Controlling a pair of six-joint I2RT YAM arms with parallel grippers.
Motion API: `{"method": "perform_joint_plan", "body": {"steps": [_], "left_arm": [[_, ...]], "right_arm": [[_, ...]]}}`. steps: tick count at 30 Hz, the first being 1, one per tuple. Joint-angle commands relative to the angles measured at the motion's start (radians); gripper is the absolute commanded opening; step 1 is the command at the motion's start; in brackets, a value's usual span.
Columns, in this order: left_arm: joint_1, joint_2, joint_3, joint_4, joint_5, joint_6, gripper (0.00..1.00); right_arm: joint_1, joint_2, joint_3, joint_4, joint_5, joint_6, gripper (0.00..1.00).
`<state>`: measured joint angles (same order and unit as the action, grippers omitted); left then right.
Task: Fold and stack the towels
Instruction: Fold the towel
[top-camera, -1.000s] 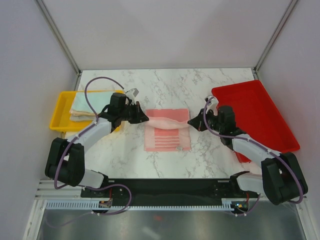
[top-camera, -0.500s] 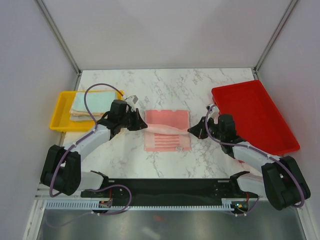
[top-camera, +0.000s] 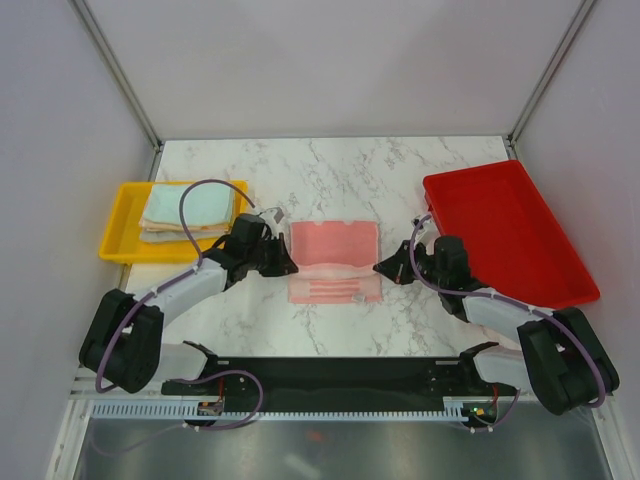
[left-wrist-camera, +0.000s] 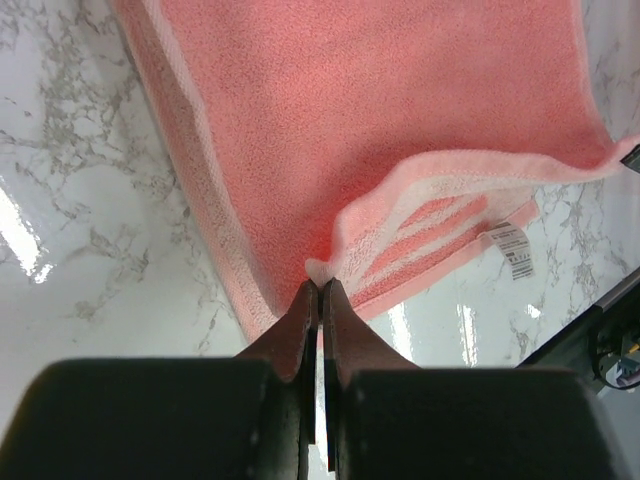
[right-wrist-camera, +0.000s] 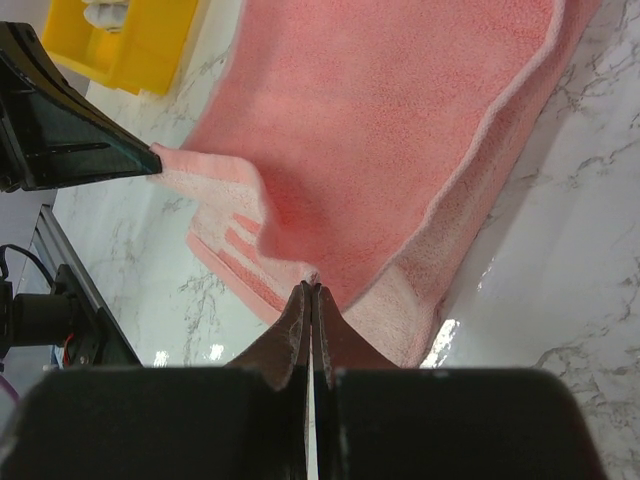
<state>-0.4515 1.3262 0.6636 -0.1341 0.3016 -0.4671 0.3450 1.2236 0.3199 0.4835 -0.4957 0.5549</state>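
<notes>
A pink towel (top-camera: 335, 258) with pale stripes lies on the marble table, its far half being drawn over the near half. My left gripper (top-camera: 291, 268) is shut on the towel's left corner (left-wrist-camera: 322, 268), and my right gripper (top-camera: 379, 268) is shut on the right corner (right-wrist-camera: 318, 280). Between the two grippers the lifted edge (left-wrist-camera: 480, 170) sags above the striped near part (right-wrist-camera: 225, 235). Folded towels (top-camera: 185, 214), mint and pale, are stacked in the yellow tray (top-camera: 118, 222).
A red tray (top-camera: 505, 228) stands at the right of the table, right next to my right arm. The yellow tray sits at the left, beside my left arm. A white label (left-wrist-camera: 510, 248) sticks out from the towel's near edge.
Both grippers have come toward the near edge with the towel's far edge, and lower. The fold now covers more of the striped near part.
</notes>
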Motion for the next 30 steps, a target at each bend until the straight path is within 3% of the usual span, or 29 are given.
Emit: {"method": "perform_joint_plan", "body": {"steps": [1, 9, 23, 27, 30], "left_arm": [[-0.003, -0.033, 0.004, -0.007, -0.061, -0.031, 0.02], [-0.004, -0.074, 0.034, -0.094, -0.137, -0.039, 0.02], [-0.030, -0.065, -0.064, -0.052, -0.059, -0.077, 0.03], [-0.035, -0.071, -0.078, -0.050, -0.044, -0.084, 0.12], [-0.035, -0.076, -0.079, -0.056, -0.032, -0.082, 0.13]], "right_arm": [[0.006, -0.009, 0.025, 0.027, -0.006, 0.007, 0.00], [0.009, -0.125, 0.033, -0.092, 0.014, -0.012, 0.00], [0.026, -0.061, -0.090, 0.015, 0.009, 0.028, 0.00], [0.028, -0.067, -0.099, 0.007, 0.020, 0.039, 0.00], [0.028, -0.094, -0.099, -0.035, 0.042, 0.030, 0.00]]}}
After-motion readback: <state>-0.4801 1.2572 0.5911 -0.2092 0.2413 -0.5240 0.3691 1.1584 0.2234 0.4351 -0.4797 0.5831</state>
